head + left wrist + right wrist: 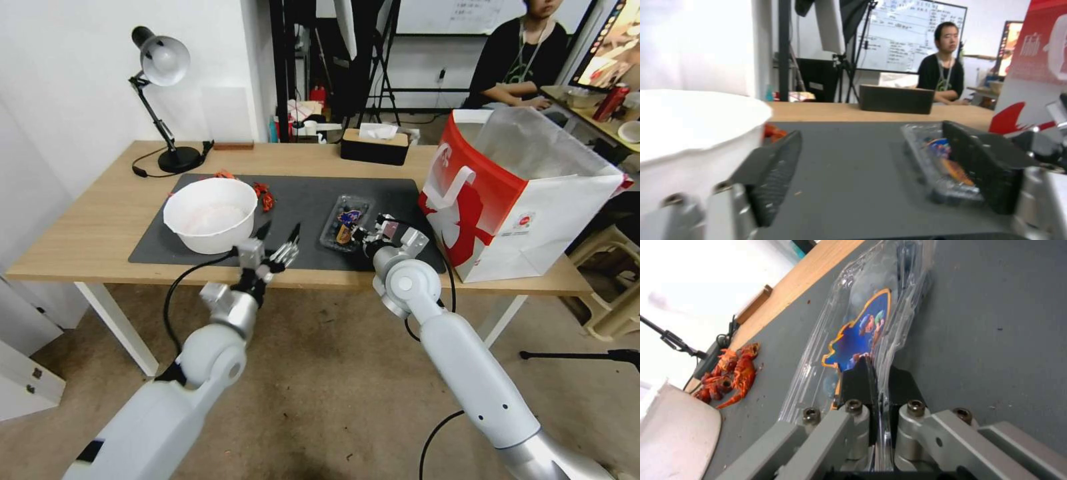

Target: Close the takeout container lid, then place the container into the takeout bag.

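The takeout container (345, 223) has its near edge pinched by the right gripper (878, 386); left gripper (278, 235) wide.

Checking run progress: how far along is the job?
Done: lid looks shut on the small clear plastic clamshell container. In hand: right hand pinches its edge on the dark mat; left hand hovers open. Left: lifting it into the red-and-white paper bag.

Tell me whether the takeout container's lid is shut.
Shut: the lid lies flat over the takeout container, and the right gripper pinches its edge.
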